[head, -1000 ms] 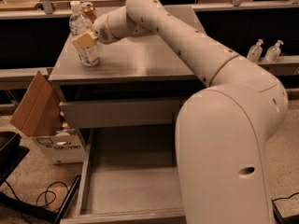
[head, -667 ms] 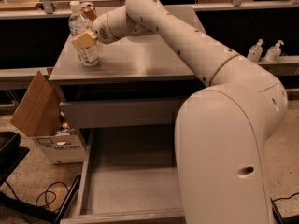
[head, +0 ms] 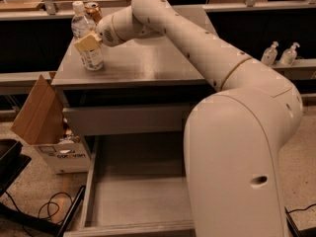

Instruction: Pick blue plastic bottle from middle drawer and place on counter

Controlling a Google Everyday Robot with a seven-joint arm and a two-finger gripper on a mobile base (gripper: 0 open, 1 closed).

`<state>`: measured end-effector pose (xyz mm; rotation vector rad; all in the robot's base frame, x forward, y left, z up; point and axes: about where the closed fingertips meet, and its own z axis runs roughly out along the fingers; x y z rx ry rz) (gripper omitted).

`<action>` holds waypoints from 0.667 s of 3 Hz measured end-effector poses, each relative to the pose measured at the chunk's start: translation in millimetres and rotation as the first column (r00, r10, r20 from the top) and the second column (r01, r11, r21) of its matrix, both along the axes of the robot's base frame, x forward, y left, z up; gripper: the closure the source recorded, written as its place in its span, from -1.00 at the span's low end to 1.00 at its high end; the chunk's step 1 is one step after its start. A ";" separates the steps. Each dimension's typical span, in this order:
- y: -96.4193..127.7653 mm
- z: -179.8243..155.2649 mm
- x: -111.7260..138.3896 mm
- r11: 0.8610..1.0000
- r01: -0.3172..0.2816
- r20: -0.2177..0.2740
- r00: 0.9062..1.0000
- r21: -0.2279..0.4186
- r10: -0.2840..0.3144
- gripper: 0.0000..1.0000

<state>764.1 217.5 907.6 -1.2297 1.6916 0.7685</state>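
Note:
The blue plastic bottle (head: 93,58), clear with a white cap and a pale label, stands upright at the counter's (head: 148,65) far left corner. My gripper (head: 85,40) is at the end of the arm, which reaches over the counter. It is opening around the bottle's middle, and a tan finger (head: 88,43) lies across the bottle's front. The bottle's base seems to rest on the counter top. The middle drawer (head: 138,194) is pulled out below, and its visible grey bottom is bare. My arm's white base hides the drawer's right part.
A gold-brown drink can (head: 92,11) stands just behind the bottle. Two clear pump-top bottles (head: 279,53) sit on a shelf at the right. An open cardboard box (head: 47,125) stands on the floor left of the drawer, with cables (head: 49,209) and a black object (head: 10,164) nearby.

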 end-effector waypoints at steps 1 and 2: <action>1.9 -1.2 -0.5 1.000 -0.003 -0.002 1.000 0.000 0.003 -0.72; 4.2 -2.7 -1.2 1.000 -0.006 -0.004 1.000 -0.001 0.006 -1.00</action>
